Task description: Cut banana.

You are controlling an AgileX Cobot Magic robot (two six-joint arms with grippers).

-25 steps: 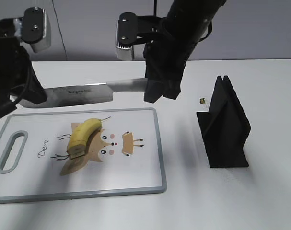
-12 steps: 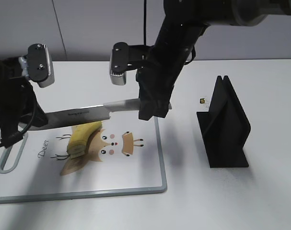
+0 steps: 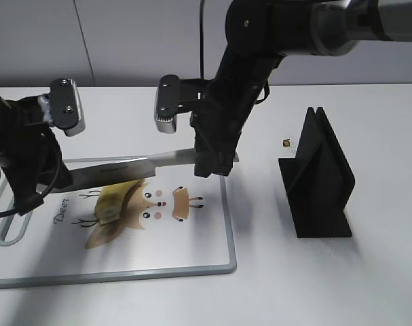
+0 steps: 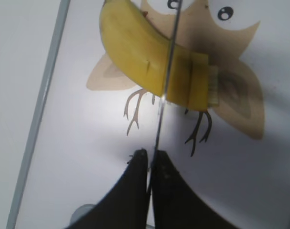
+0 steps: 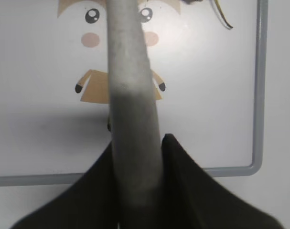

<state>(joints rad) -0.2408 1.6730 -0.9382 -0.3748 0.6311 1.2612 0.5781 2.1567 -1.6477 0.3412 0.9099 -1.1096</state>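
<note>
A yellow banana (image 3: 115,197) lies on the white cutting board (image 3: 206,238) with a deer drawing. A large knife (image 3: 117,170) lies across it, edge down, its blade (image 4: 166,81) in the banana (image 4: 135,52) near the cut end. My left gripper (image 3: 55,180) is shut on the blade's tip; in the left wrist view the fingers (image 4: 149,158) pinch the thin blade. My right gripper (image 3: 212,163) is shut on the grey knife handle (image 5: 130,95), fingers (image 5: 137,143) on either side of it.
A black knife holder (image 3: 317,180) stands on the table right of the board. A small dark object (image 3: 286,143) lies behind it. The board's handle slot is at its left end, partly behind my left arm.
Both arms have brought the knife down and toward the front, from above the board's far edge onto the banana. Both grips stay shut.
</note>
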